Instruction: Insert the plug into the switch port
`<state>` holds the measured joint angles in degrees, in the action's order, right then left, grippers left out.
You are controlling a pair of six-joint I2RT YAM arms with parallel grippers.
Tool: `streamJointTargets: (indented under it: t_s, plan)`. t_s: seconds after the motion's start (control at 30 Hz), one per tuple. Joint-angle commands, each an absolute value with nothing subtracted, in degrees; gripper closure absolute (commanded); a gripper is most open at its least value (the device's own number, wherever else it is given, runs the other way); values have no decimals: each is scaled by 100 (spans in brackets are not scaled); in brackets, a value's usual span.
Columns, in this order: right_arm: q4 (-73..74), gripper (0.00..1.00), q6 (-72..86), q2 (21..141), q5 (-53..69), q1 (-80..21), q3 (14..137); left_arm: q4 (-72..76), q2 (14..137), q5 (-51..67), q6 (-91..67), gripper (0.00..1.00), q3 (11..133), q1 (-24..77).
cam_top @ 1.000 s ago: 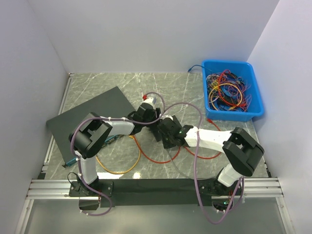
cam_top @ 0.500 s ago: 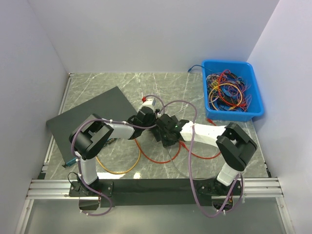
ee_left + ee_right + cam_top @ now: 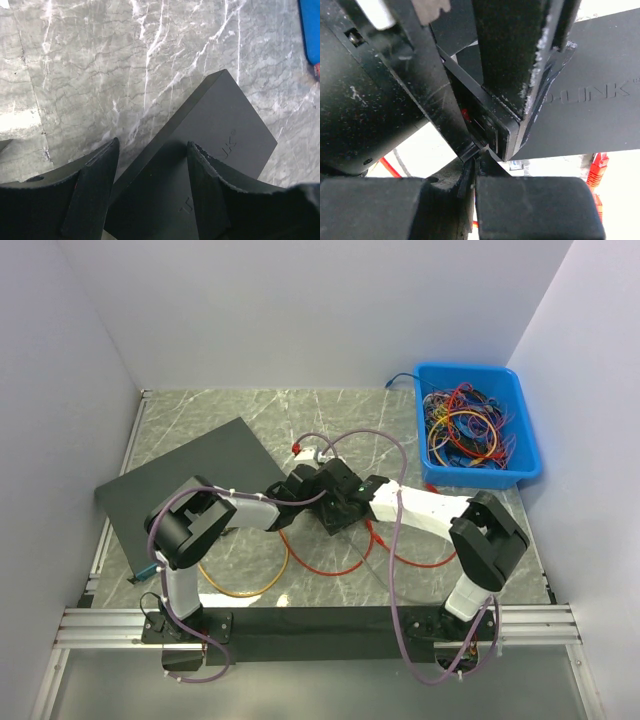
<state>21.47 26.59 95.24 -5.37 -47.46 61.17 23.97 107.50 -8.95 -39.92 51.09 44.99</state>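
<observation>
The black D-Link switch [image 3: 220, 130] lies between the fingers of my left gripper [image 3: 150, 185], which is part open. In the right wrist view the switch [image 3: 600, 115] turns its port face towards the camera, with a small red spot inside that face. One left finger [image 3: 510, 50] lies over its top. My right gripper [image 3: 474, 162] is shut, its tips right at the lower corner of the port face. The plug is pinched there and barely shows, with red cable beneath the jaws. In the top view both grippers [image 3: 318, 488] [image 3: 345, 502] meet mid-table, hiding the switch.
A blue bin [image 3: 480, 478] of tangled cables stands at the back right. A black mat [image 3: 190, 475] lies at the left. A red cable [image 3: 335, 565] and an orange cable [image 3: 265, 580] loop on the marble in front of the arms. Another red plug [image 3: 597, 165] lies behind the grippers.
My right gripper has travelled left and away from the bases, up against the left gripper. The left gripper has shifted slightly right, so the two now touch over mid-table.
</observation>
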Motion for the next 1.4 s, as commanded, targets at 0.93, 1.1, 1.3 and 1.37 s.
streamJointTargets:
  t_s: [0.93, 1.1, 1.3, 1.37]
  plan:
    - [2865, 11, 3041, 6258, -2795, -3640, 4527, -431, 10081, -238, -3243, 33, 5924, 4122]
    - [2918, 7, 3252, 6600, -2375, -3489, 4404, -369, 9766, -123, -3375, 34, 5731, 4034]
    - [2532, 7, 3173, 7330, -1715, -3489, 4263, -264, 9309, -176, -3472, 33, 5318, 3999]
    - [2435, 7, 3173, 7523, -1530, -3489, 4245, -246, 9246, -167, -3498, 34, 5221, 3964]
